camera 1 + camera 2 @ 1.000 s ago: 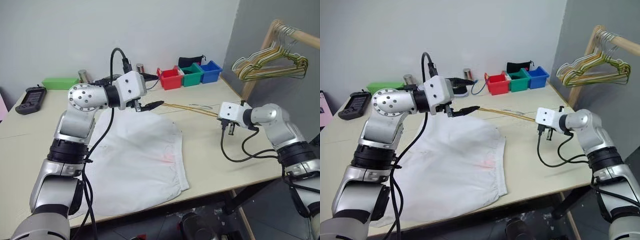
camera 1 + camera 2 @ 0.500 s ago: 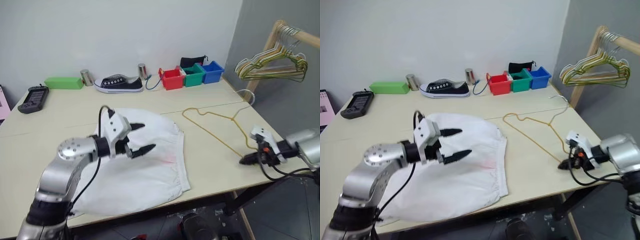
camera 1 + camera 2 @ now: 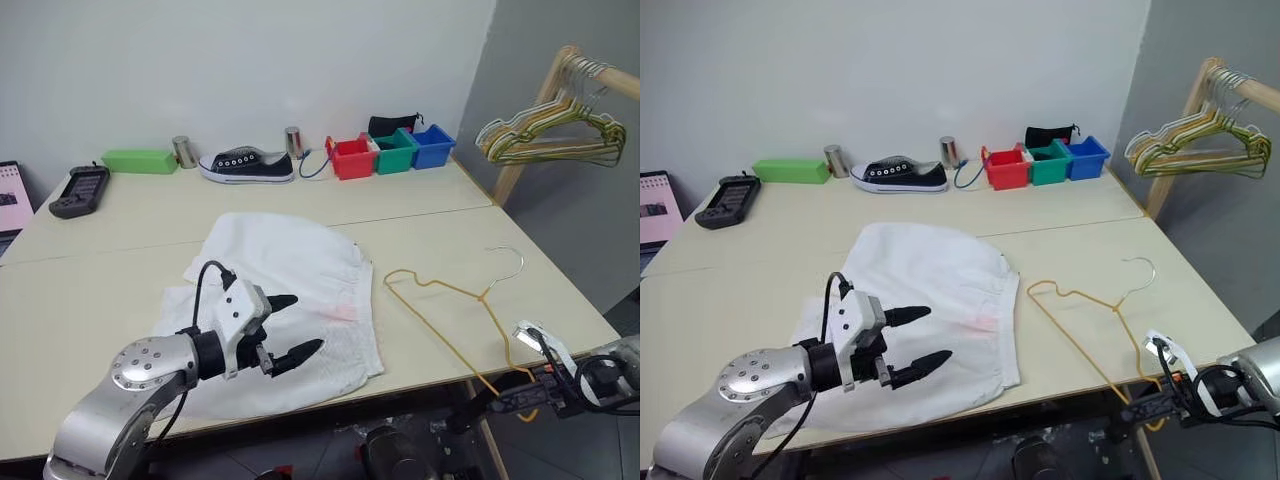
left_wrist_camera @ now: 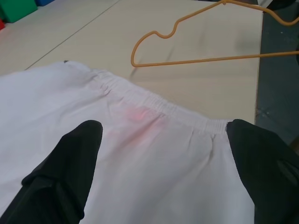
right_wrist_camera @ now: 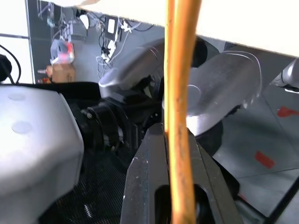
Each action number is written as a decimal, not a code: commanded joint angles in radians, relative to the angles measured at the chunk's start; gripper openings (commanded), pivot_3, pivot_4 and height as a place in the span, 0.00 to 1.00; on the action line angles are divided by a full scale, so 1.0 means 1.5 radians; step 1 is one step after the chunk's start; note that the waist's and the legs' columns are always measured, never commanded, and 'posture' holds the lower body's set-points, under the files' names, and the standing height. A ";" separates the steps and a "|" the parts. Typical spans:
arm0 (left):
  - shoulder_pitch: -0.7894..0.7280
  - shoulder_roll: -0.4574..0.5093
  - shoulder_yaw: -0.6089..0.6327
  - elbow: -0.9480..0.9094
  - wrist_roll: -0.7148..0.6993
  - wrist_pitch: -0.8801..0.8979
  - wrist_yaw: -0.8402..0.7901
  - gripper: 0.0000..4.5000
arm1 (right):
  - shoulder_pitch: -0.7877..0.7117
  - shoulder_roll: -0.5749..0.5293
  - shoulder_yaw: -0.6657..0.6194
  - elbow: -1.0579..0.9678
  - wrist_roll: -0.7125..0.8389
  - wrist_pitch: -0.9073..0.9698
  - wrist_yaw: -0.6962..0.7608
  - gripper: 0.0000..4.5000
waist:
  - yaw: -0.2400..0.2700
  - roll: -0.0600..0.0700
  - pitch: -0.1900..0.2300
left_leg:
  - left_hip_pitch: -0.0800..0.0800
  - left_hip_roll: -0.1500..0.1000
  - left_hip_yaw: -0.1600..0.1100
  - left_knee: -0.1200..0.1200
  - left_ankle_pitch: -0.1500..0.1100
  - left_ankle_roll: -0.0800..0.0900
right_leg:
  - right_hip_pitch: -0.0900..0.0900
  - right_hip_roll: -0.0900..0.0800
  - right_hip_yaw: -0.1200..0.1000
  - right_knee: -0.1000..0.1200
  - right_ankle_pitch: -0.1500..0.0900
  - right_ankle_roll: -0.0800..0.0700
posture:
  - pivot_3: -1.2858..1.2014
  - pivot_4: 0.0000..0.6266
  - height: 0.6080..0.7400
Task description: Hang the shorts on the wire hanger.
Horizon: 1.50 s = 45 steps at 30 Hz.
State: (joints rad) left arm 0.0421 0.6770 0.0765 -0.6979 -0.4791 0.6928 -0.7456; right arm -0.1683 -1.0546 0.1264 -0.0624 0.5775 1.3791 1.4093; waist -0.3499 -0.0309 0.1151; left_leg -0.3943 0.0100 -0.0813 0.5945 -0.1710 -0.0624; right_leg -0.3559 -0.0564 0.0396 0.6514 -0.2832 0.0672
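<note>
shorts (image 3: 290, 290): soft, limp fabric; grip at elastic waistband. left gripper (image 3: 288, 328) spread wide, empty. right gripper (image 3: 500, 400) clamped on stiff, light wire hanger (image 3: 450, 305).

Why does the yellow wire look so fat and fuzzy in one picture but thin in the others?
In the right wrist view the thin yellow-gold wire hanger is pinched in the right hand right at the lens, so it looms thick and soft-edged. In the left eye view it lies farther off, thin and crisp. In the left wrist view the left hand's black fingers are blurry too.
</note>
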 commanded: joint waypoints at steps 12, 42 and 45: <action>-0.029 0.026 0.010 0.005 -0.002 -0.026 -0.004 1.00 | 0.009 0.010 -0.012 -0.007 0.074 0.008 -0.069 0.00 | 0.049 0.002 0.000 | -0.005 0.000 0.002 -0.001 -0.001 0.005 | -0.001 0.002 0.002 0.000 -0.001 0.000 | 0.43 0.10 1.00; -0.032 0.023 -0.006 0.030 0.008 -0.047 0.008 1.00 | 0.064 -0.031 -0.034 -0.079 0.160 -0.026 -0.061 0.00 | 0.072 0.002 0.004 | -0.004 0.001 0.003 -0.001 -0.004 0.001 | -0.004 0.001 0.002 -0.002 -0.001 0.001 | 0.43 0.14 1.00; -0.029 0.024 -0.007 0.025 0.007 -0.045 0.009 1.00 | 0.067 -0.031 -0.027 -0.084 0.159 -0.042 -0.059 0.00 | 0.073 0.002 0.004 | -0.004 0.001 0.003 -0.001 -0.004 0.002 | -0.004 0.001 0.002 -0.002 -0.001 0.001 | 0.43 0.14 1.00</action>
State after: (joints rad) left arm -0.0017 0.7068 0.0567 -0.6436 -0.4665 0.6453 -0.7326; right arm -0.0621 -1.0912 0.1015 -0.1571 0.7948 1.3334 1.3068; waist -0.2411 -0.0283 0.1209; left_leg -0.4009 0.0108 -0.0771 0.5934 -0.1753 -0.0571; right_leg -0.3618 -0.0542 0.0429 0.6482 -0.2847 0.0680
